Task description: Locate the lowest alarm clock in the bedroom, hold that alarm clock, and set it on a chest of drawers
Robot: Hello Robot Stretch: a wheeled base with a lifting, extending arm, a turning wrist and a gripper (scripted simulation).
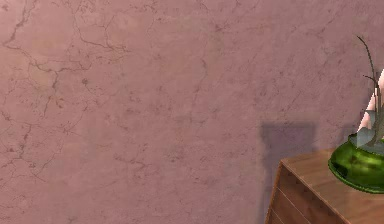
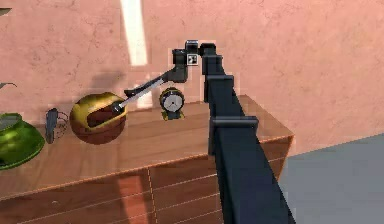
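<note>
Where the chest of drawers [image 2: 100, 160] ends at its left edge sits a green pot [image 2: 14, 145]; it holds a plant [image 1: 374, 108] with thin stems. Next right is a small dark object [image 2: 52, 122], not identifiable. Then comes a yellow round shell [image 2: 97, 112] with a dark red hollow; contents, if any, cannot be told. At that shell lies the pincer [image 2: 128, 97], so I cannot tell whether it holds anything. Near the back edge, about mid-top, the alarm clock [image 2: 172, 101] stands upright, just left of the arm [image 2: 235, 140].

Judgement: the clock looks already set down, so the step in hand is clearing the arm. To do it well, lift straight up before pulling back, and keep the pincer body off the clock beside it.
</note>
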